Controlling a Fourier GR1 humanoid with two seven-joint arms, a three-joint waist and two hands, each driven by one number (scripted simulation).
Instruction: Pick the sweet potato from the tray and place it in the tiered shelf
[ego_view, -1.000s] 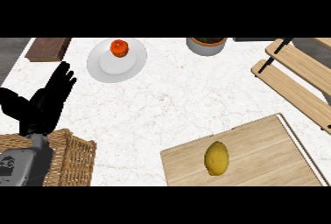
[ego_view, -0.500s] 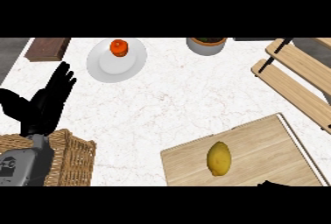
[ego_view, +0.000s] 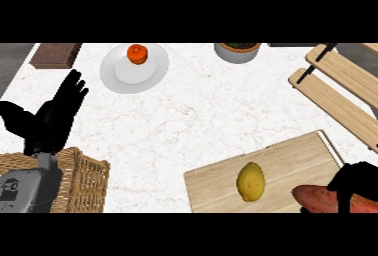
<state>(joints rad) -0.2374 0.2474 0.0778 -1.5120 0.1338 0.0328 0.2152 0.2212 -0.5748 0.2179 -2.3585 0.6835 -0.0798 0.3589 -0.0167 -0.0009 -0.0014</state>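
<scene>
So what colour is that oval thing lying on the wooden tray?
Yellow, with a slightly greenish tinge. The oval thing shows in the head view, on the tray.

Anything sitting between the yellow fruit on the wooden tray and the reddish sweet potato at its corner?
Nothing: in the head view only bare wooden tray separates the yellow oval fruit from the reddish-brown sweet potato, with the right hand over its far end.

On your marble counter (ego_view: 207, 115), a white plate (ego_view: 125, 75) carries an orange fruit (ego_view: 137, 53); a potted plant (ego_view: 237, 51) sits at the far edge, a wicker basket (ego_view: 85, 175) near left, a dark block (ego_view: 56, 54) far left.
</scene>
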